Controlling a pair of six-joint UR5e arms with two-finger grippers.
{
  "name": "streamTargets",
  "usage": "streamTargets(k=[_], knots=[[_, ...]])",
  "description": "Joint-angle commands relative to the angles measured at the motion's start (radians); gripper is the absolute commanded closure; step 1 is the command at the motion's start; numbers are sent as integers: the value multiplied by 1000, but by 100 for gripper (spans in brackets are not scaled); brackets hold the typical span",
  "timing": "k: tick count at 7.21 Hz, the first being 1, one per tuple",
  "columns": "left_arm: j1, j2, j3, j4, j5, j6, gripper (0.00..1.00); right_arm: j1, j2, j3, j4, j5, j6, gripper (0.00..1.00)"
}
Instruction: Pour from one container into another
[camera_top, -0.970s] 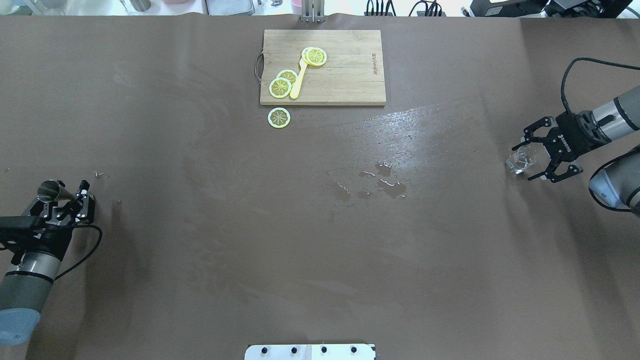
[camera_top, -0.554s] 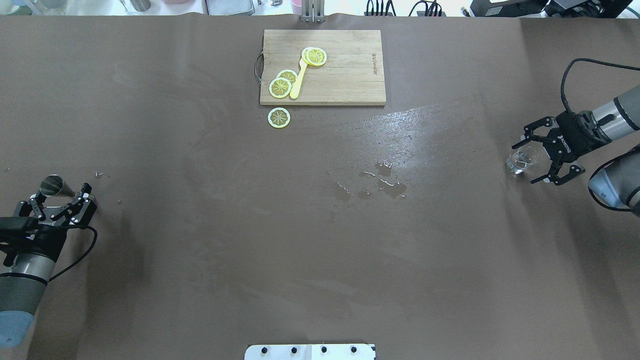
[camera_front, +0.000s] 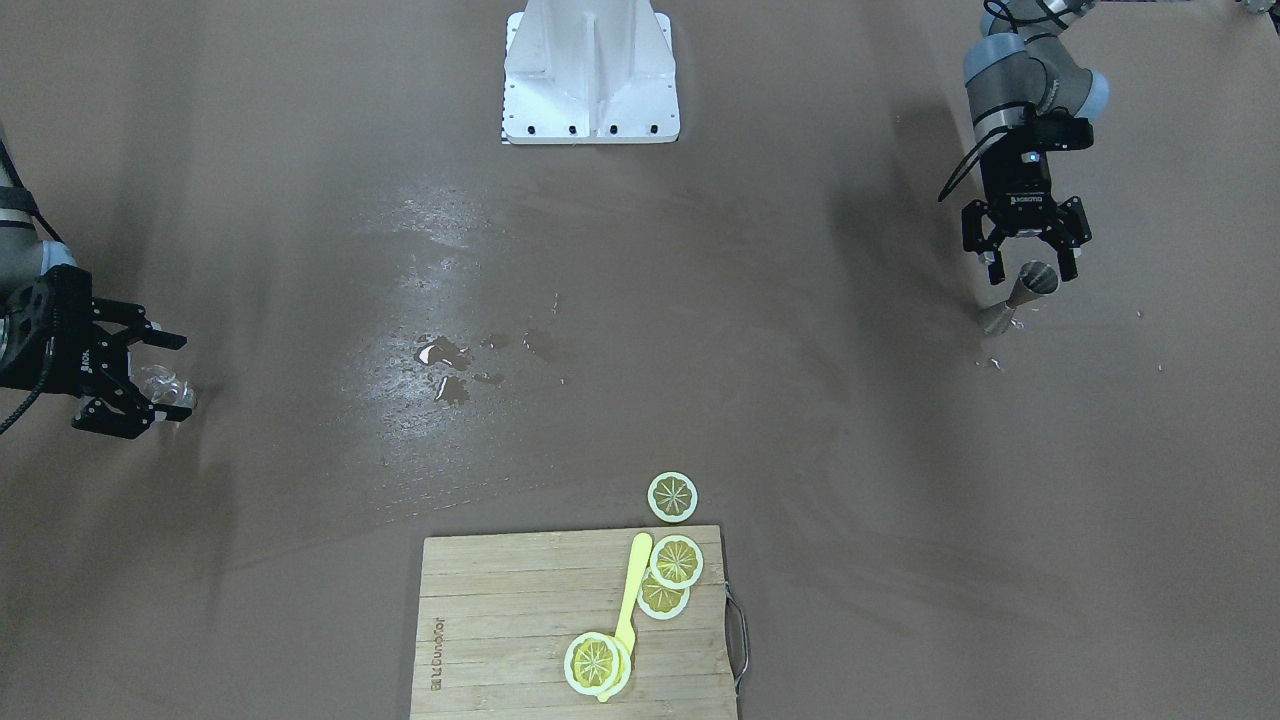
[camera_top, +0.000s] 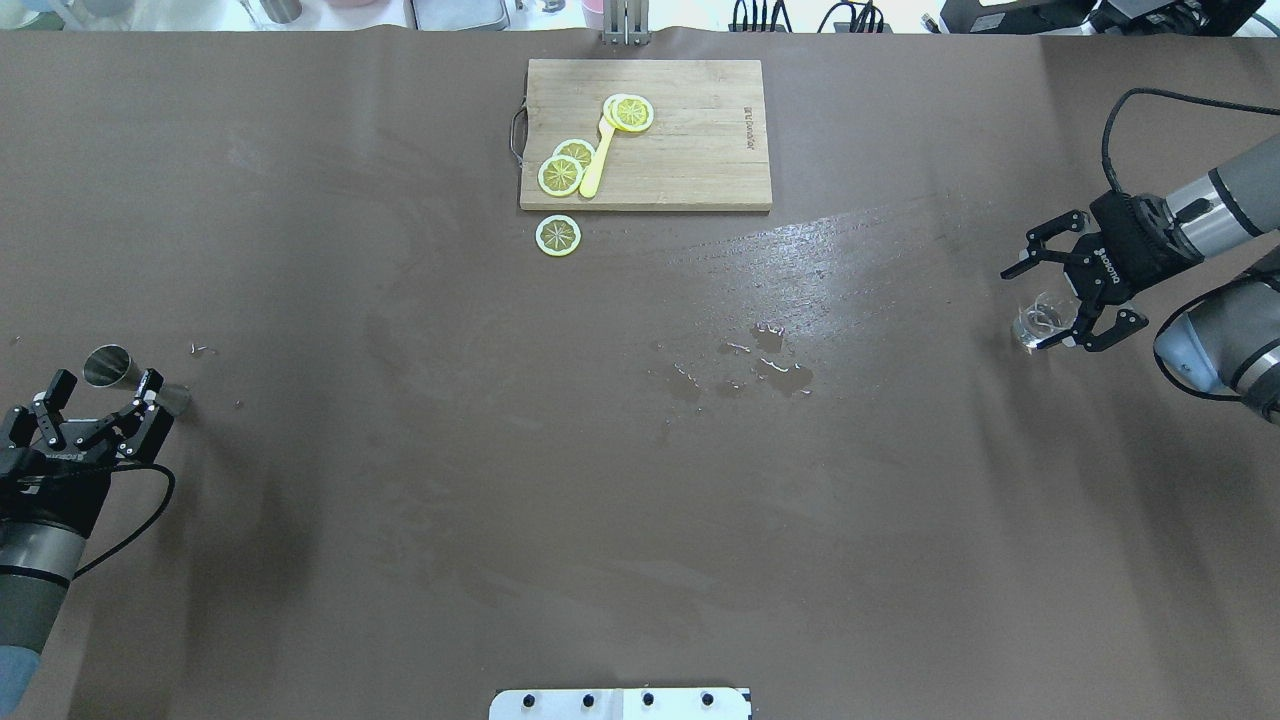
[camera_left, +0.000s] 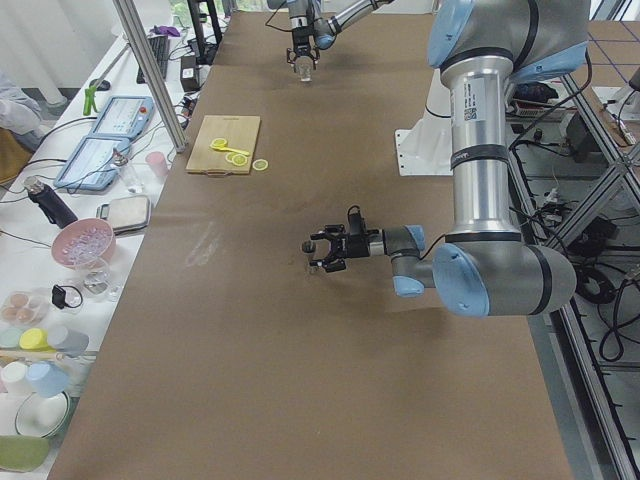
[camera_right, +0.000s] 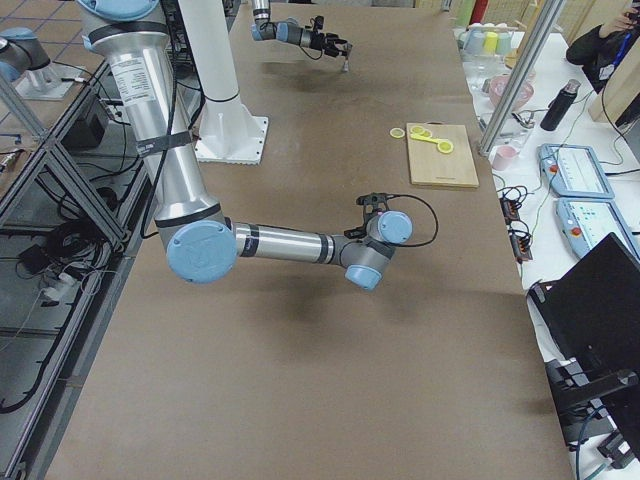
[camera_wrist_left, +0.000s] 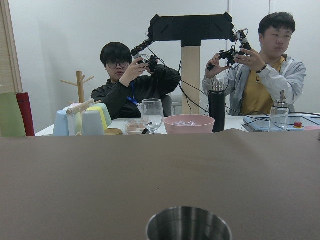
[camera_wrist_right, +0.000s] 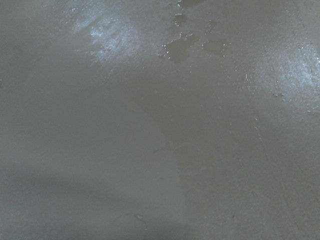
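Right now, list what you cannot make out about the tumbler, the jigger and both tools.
- Liquid in the glass tumbler: transparent and too small overhead, between the fingers of the open right tool.
- Inside of the jigger: the left wrist view's bottom edge cuts it at the rim.
- Whether the open left tool touches the jigger: they overlap overhead.
- Right wrist view: only wet table.

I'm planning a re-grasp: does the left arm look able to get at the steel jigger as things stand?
Likely yes. The left end effector hangs open close behind the jigger, which stands on the table with nothing between them.
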Motion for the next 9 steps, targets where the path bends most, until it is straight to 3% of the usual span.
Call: streamTargets(k=[1, 3, 4, 6, 8, 9], knots=[[3, 33, -62, 2, 1, 2, 1, 6, 73, 16, 1, -19, 140, 0], [4, 82, -131, 30, -10, 2, 1, 29, 104, 42, 1, -172, 240, 0], [8, 110, -158, 50, -11, 5, 1, 30, 104, 75, -3, -299, 361, 0], [99, 103, -252, 106, -11, 6, 1, 30, 102, 80, -14, -417, 657, 0], [135, 77, -384, 402, -43, 6, 1, 76, 101, 88, -234, -499, 675, 0], [135, 48, -433, 430, -127, 6, 1, 111, 101, 98, -387, -510, 675, 0]])
